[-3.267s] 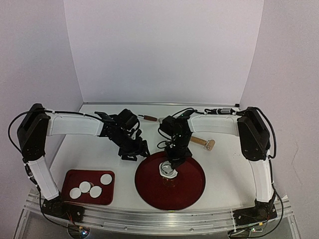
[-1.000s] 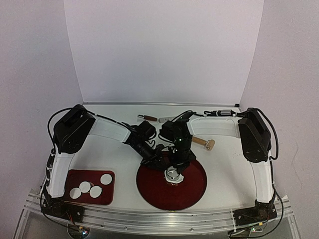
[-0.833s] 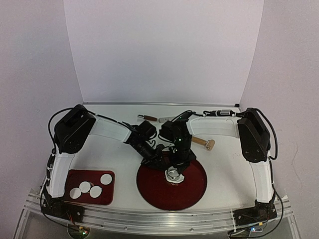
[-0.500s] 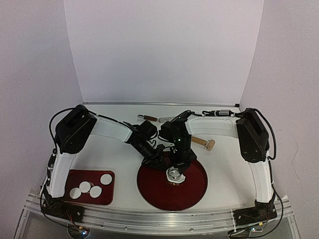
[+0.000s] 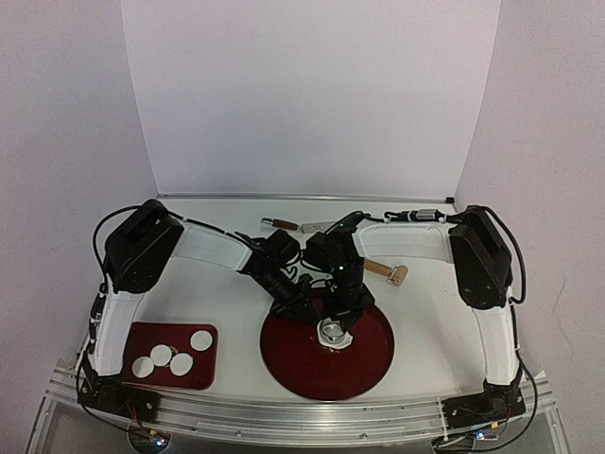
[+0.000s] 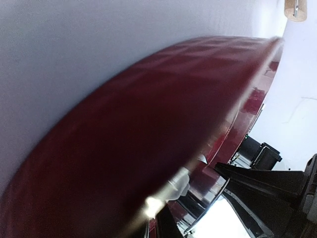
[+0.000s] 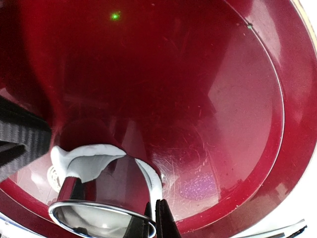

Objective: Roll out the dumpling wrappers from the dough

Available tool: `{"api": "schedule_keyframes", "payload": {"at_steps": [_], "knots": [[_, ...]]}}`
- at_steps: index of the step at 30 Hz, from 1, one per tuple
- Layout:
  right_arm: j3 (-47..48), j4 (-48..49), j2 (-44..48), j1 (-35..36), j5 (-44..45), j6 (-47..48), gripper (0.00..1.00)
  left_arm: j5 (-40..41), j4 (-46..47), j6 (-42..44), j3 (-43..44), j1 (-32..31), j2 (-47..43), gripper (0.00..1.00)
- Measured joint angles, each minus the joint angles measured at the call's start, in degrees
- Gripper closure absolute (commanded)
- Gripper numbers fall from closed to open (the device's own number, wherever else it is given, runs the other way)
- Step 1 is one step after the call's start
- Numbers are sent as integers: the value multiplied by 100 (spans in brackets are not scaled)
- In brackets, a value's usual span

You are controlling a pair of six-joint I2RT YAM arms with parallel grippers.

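Dumpling wrappers (image 5: 181,364), four of them, lie flat and face up on the red tray (image 5: 156,333), well apart from both grippers, off to the left of the left gripper (image 5: 295,305) and nearer the arm bases. Being round, they have no long axis and point no particular way; two of them seem to touch at their edges. I judge them light, thin, soft and a little tacky, so they would flop, stretch or tear under a hard pinch. The safest hold is probably a light nip at the rim, or a lift from beneath. The right gripper (image 7: 154,218) sits over the round red plate (image 7: 237,109) with its fingers nearly together, apparently clamped on the wall of the metal ring (image 7: 72,192), which stands on the plate directly in front of it. A ragged strip of dough (image 7: 91,161) clings to the ring's far rim, curving along it. That scrap looks sticky and limp. The left gripper is just beside the right one at the plate's far edge, and I cannot tell how far it is open. The rolling pin (image 5: 388,271) lies beyond the right gripper
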State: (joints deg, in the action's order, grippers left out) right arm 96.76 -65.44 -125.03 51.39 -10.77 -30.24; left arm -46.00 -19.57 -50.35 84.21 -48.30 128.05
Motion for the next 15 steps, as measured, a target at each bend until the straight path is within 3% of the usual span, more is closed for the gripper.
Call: {"api": "schedule_keyframes", "payload": {"at_steps": [7, 15], "knots": [[-235, 327, 159, 134, -26, 22, 100, 198, 604, -63, -664, -75, -403, 78], [-800, 1021, 531, 137, -243, -4, 100, 315, 1032, -224, -1070, -89, -638, 76]]}}
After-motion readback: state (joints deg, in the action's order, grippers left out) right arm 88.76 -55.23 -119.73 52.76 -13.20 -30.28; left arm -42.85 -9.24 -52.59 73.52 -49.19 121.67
